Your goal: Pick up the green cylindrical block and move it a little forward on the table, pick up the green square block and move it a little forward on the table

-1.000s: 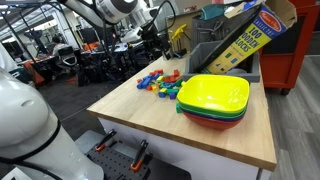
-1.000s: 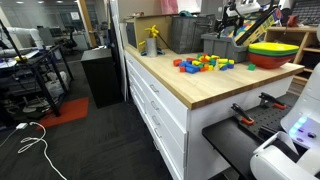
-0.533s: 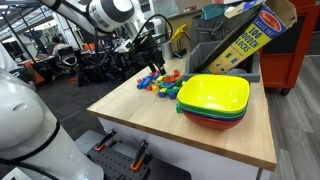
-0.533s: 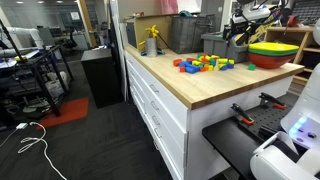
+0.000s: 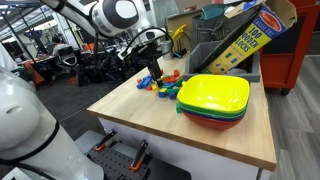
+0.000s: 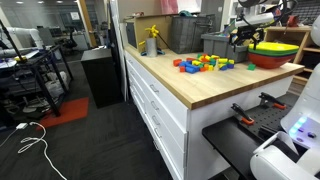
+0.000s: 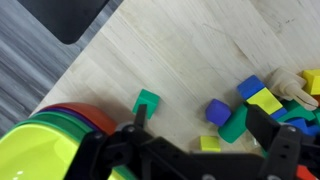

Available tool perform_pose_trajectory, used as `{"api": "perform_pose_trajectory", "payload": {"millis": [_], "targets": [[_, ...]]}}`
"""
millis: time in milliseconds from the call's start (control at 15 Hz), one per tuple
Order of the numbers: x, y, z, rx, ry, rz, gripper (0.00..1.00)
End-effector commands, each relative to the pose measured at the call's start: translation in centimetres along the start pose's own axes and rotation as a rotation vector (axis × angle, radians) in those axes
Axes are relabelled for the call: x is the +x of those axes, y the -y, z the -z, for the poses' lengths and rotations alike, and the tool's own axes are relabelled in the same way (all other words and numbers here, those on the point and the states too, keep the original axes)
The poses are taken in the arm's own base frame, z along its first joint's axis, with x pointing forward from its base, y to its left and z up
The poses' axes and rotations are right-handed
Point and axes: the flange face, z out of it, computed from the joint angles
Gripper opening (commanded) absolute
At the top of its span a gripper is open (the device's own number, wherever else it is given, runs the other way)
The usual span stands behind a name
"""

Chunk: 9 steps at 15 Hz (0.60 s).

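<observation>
In the wrist view the stacked bowls sit far left, then a lone green block on the bare worktop, then a second green piece at the edge of the block pile (which is the cylinder, we cannot tell). The tool hangs above, spread wide and empty. We judge the first pick not yet begun; next it must centre over one green block and descend

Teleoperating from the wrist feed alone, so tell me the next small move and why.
Probably ease the end effector down and slightly toward the green block beside the blue block. In the wrist view its jaws stand open above the table, nothing held, and that green block lies off-centre between them; whether it is the cylinder is unclear.
</observation>
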Motion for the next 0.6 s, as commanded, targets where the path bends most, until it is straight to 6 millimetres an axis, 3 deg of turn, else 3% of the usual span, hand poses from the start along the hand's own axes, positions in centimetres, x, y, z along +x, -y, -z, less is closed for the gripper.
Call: {"api": "perform_pose_trajectory", "payload": {"millis": [0, 533], "targets": [[0.4, -0.8, -1.4, -0.019, 0.041, -0.119, 1.00], [1.5, -2.9, -5.0, -0.089, 0.055, -0.282, 1.00]]}}
